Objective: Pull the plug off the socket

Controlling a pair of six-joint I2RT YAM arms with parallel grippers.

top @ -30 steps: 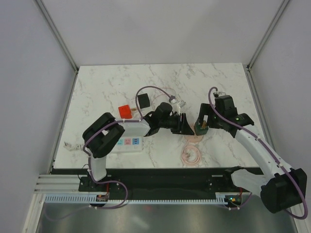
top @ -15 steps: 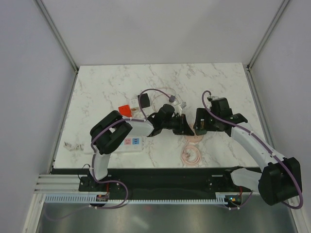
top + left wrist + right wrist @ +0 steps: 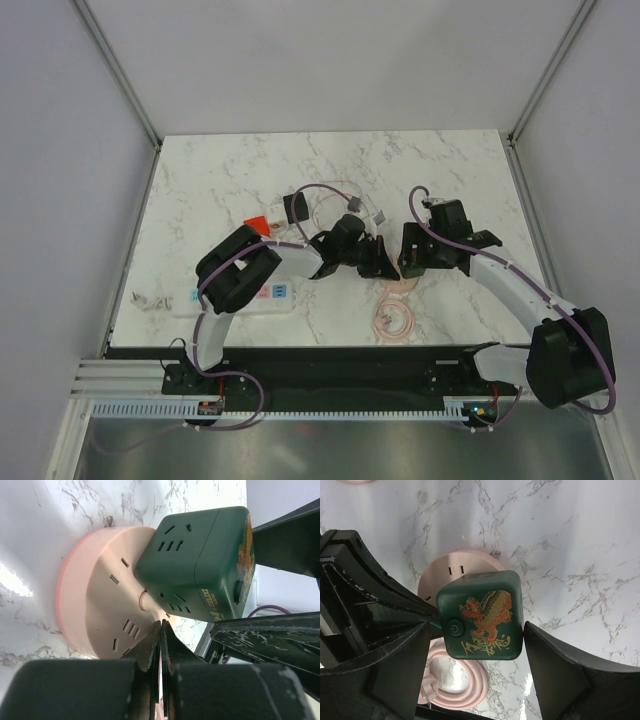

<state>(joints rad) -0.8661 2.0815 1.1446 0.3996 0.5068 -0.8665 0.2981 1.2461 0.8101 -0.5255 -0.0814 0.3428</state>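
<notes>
"Plug and socket, where are they?"

"Mid-table on the white marble tabletop [image 3: 220,180]. The dark green cube plug with a gold dragon print [image 3: 481,614] stands plugged into the round pale pink socket disc [image 3: 95,605], off its centre."

"And the claws?"

"The right gripper [image 3: 477,627] is spread wide, one black finger on each side of the cube, just beside its faces. I cannot tell whether they press it. The left gripper [image 3: 160,632] is pinched fully closed on nothing, its tips at the disc's top next to the cube's base."

"Anything else?"

"A coiled pink cord [image 3: 393,318] lies near the disc on the arms' side. A long white power strip with pastel outlets [image 3: 265,293] lies under the left arm, well apart. A small red block [image 3: 257,222] sits beyond it."
</notes>
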